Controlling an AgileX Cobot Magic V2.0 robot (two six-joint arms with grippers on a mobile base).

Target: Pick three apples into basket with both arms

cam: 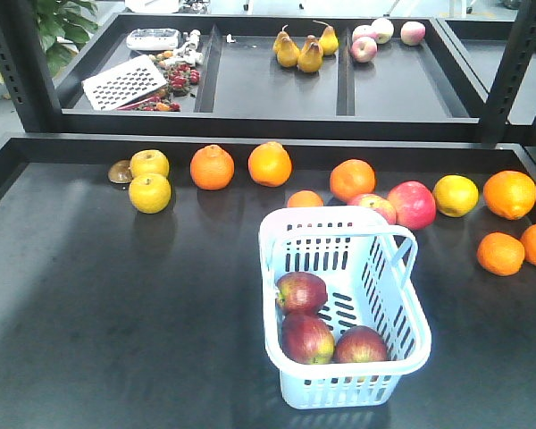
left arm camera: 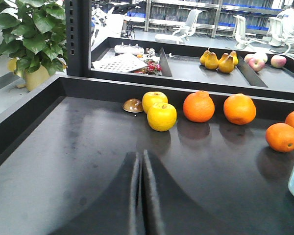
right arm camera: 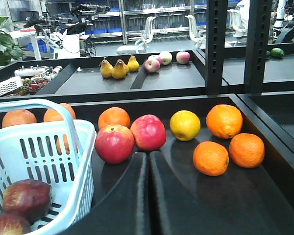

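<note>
1. The three apples (cam: 320,323) sit inside the basket (cam: 375,386), on a dark table (cam: 116,313) with black shelves behind.
2. A small brown thing (cam: 120,172) on the far left is hard to make out.
3. The basket is pale blue plastic with slots.
4. The left gripper (left arm camera: 141,196) is squeezed closed and holds nothing. The right gripper (right arm camera: 148,191) is the same.

We take this for a robotics lab staged as a produce stand: black display trays (cam: 36,268) on dark slotted uprights (left arm camera: 78,36) carry loose oranges (cam: 213,167) and pears (cam: 299,49), while behind them we see office chairs (left arm camera: 183,30), shelving with blue bins (right arm camera: 137,19) and a potted plant (left arm camera: 27,34).
</note>
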